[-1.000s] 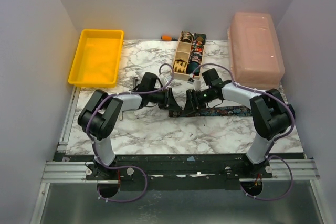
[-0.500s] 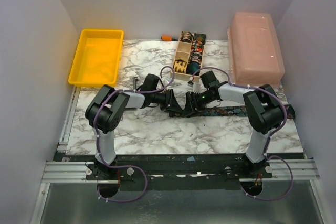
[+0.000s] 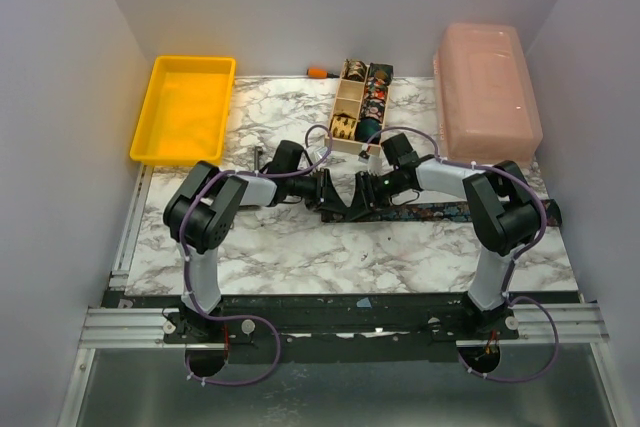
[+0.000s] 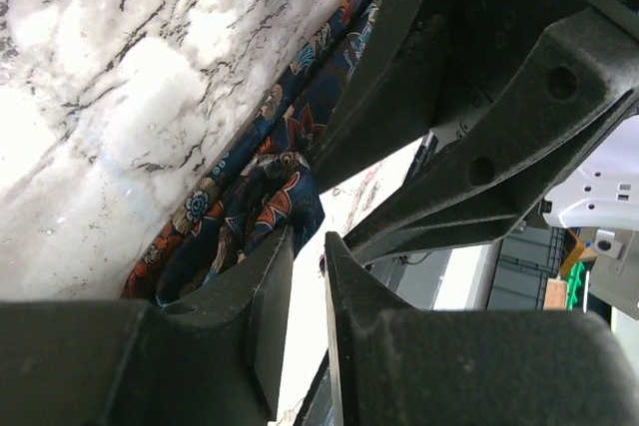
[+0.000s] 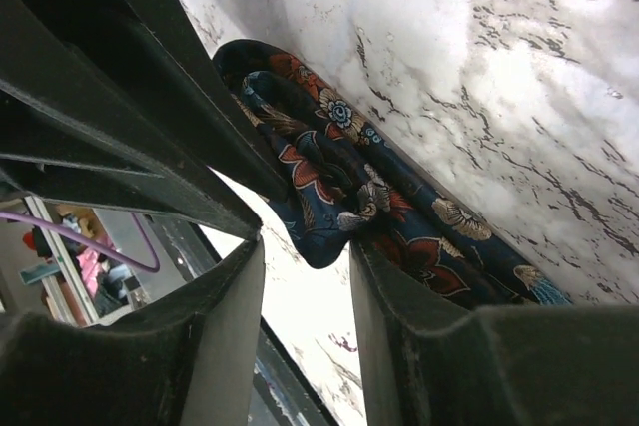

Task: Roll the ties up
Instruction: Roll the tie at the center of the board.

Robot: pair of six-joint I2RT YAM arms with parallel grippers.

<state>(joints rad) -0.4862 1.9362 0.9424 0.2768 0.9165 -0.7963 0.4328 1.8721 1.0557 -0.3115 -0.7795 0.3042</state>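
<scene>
Left fingers [image 4: 268,291] nearly closed, right fingers [image 5: 228,321] slightly parted, both empty, crowd the folded floral tie [image 5: 334,182].

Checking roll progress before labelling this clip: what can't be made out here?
Top view: the end of the dark floral-print fabric tie, hidden beneath the left gripper and right gripper.
Wrist views: whether either gripper pinches the tie; their own fingers cover the contact.
Top view: wooden compartment box contents, too small.

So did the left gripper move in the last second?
Yes, slightly: left gripper edged right, farther from the yellow tray, toward the right gripper.
</scene>
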